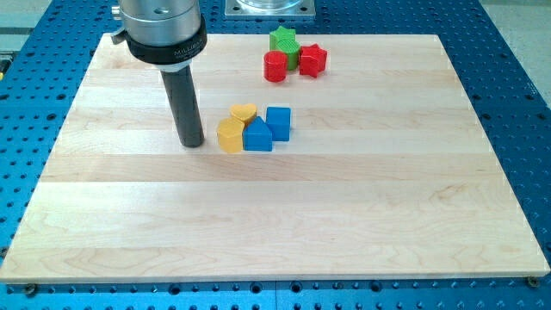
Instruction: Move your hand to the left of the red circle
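The red circle [275, 66], a short red cylinder, stands near the view's top centre, touching a green star block [284, 43] and close to a red star block [312, 60] on its right. My tip [192, 143] rests on the board well to the left of and below the red circle, just left of the yellow blocks.
A cluster sits mid-board: a yellow heart [244, 113], a yellow hexagon [231, 135], a blue pentagon-like block [257, 136] and a blue cube [278, 122]. The wooden board [275, 224] lies on a blue perforated table [525, 77].
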Available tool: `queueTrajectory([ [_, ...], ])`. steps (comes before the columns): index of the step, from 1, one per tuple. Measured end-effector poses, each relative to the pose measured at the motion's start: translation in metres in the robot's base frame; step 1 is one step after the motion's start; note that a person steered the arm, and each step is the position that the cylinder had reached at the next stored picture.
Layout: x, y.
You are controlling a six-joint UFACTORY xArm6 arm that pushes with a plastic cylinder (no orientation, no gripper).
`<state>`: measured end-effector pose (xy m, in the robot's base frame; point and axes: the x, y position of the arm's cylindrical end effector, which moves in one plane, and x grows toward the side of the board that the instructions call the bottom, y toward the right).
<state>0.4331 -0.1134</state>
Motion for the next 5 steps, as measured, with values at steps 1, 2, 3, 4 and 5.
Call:
queueTrajectory([
  [1,0.0,0.0],
  [2,0.0,0.002],
  [3,0.0,0.001],
  [4,-0.001,0.001],
  [5,-0.063,0.009],
])
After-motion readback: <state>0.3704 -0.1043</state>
